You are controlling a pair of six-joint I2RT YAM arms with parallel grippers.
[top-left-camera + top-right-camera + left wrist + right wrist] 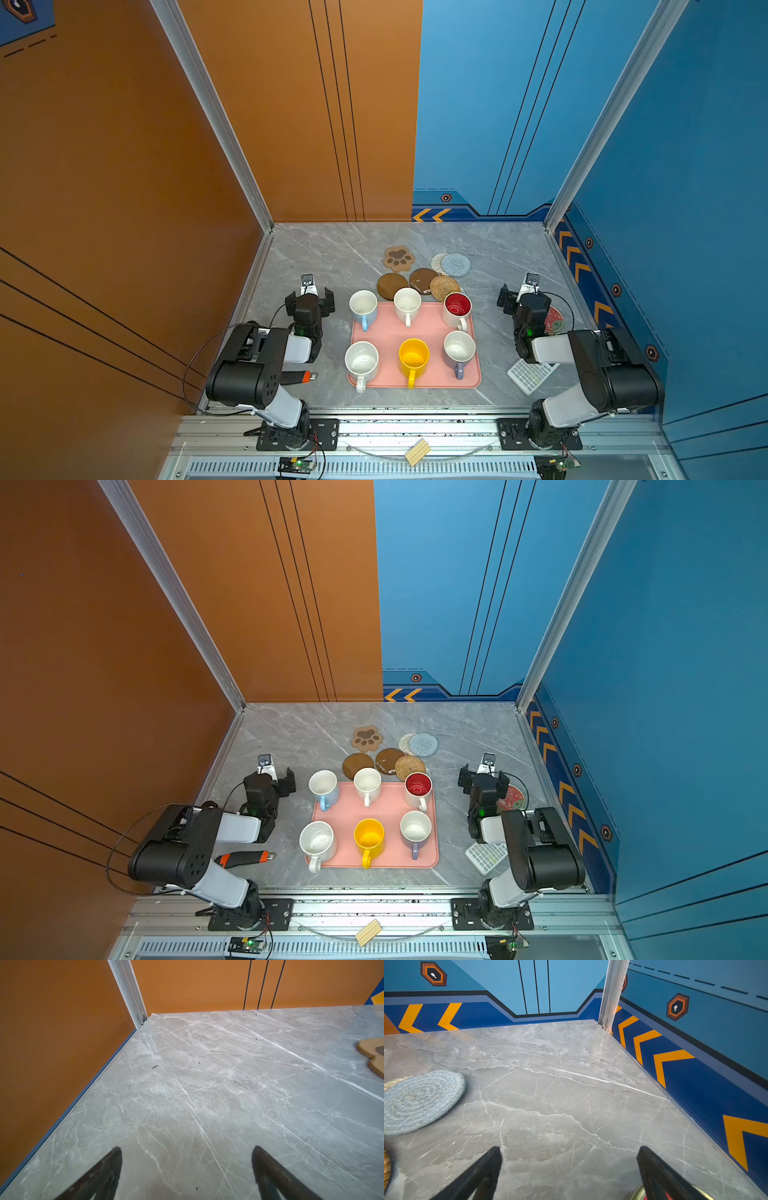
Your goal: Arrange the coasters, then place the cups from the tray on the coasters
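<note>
Beyond the tray (388, 332), the thin, light coasters (423, 279) are being judged best pinched at their rims, while the left gripper (187, 1150) and right gripper (569, 1149) are being held wide, empty.

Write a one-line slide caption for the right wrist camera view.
Open right claw poised over the grey marble table, with a pale blue woven coaster nearby and chevron-striped walls behind.

Lab robot cell, printed wall panels (104, 166), aluminium frame (212, 108), marble-look tabletop (332, 249)
</note>
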